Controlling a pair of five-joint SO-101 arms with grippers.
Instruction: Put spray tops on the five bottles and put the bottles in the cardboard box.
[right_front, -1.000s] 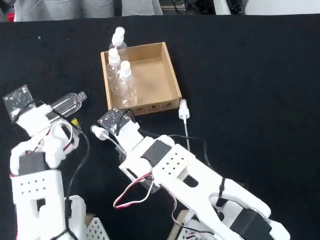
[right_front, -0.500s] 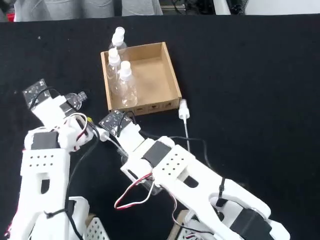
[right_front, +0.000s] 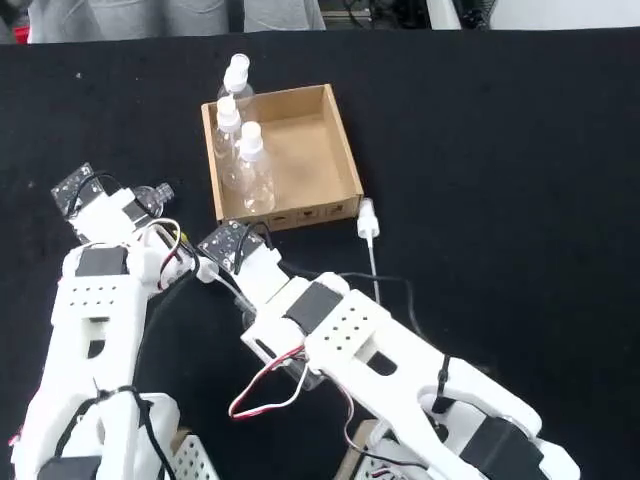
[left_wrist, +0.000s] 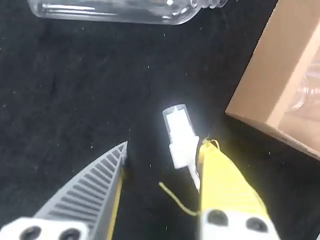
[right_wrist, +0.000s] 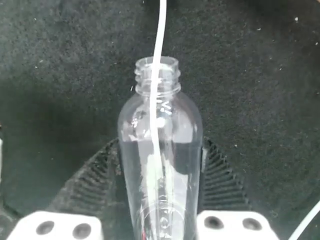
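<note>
Our left gripper (left_wrist: 164, 147) has swung in toward the brown cardboard box (right_front: 345, 150). It now straddles the small white plastic spray top (left_wrist: 177, 132) lying just off the box's corner, jaws spread, nothing gripped yet. Our right gripper (right_wrist: 159, 145) clamps a clear plastic bottle (right_wrist: 160, 100), and a thin white tube (right_wrist: 161, 30) crosses its threaded mouth.

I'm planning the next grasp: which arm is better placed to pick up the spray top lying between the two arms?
Left. The left gripper is open and straddles the spray top, with a finger on each side. The right gripper is shut on an uncapped bottle, so it is occupied.
</note>
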